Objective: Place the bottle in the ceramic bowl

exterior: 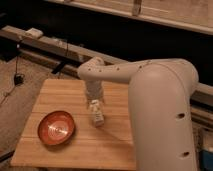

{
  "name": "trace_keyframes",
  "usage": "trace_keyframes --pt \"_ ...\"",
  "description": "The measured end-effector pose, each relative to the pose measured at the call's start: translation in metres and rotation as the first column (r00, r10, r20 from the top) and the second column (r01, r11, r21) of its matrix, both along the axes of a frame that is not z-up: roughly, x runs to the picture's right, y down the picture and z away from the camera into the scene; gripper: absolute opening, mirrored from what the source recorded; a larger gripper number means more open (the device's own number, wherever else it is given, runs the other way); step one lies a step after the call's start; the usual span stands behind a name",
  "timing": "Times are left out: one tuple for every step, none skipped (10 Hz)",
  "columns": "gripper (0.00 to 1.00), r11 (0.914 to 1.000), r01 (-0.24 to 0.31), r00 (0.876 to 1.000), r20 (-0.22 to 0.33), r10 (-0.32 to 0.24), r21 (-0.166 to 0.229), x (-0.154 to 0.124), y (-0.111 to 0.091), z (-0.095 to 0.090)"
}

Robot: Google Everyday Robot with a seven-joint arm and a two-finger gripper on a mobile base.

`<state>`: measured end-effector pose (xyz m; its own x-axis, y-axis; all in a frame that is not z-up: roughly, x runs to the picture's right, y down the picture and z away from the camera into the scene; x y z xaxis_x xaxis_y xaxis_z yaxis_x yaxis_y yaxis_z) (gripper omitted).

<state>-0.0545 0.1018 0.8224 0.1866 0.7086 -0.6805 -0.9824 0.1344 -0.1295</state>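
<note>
One hand [94, 101] over table [52, 90] | at bottle [96, 115] neck | bowl [56, 128] apart

A pale wooden table [55, 92] lies under the gripper [94, 103], which hangs over its middle. Left of the gripper is speckled grey carpet [22, 85]. Behind it, a long grey ledge [50, 44] with trailing cables [63, 55] crosses before a dark wall [125, 37], in dim warm light.
</note>
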Motion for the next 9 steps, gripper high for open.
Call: trace_keyframes --pt "0.65 0.9999 0.015 1.000 0.005 -0.015 -0.007 -0.001 0.003 0.007" --pt "0.65 0.9995 0.027 1.000 0.011 -0.026 -0.015 -0.002 0.006 0.014" --pt "0.65 0.9993 0.032 0.999 0.013 -0.032 -0.021 -0.001 0.007 0.018" --pt "0.65 0.9988 0.037 0.999 0.015 -0.037 -0.033 0.001 0.011 0.024" --pt "0.65 0.9983 0.039 0.999 0.019 -0.038 -0.044 0.000 0.014 0.028" --pt "0.65 0.9976 0.039 0.999 0.024 -0.038 -0.058 -0.001 0.018 0.032" --pt "0.65 0.9968 0.035 0.999 0.024 -0.033 -0.072 0.001 0.021 0.037" --pt "0.65 0.9955 0.031 0.999 0.025 -0.029 -0.090 0.003 0.025 0.041" --pt "0.65 0.9942 0.030 0.999 0.026 -0.027 -0.104 0.003 0.029 0.045"
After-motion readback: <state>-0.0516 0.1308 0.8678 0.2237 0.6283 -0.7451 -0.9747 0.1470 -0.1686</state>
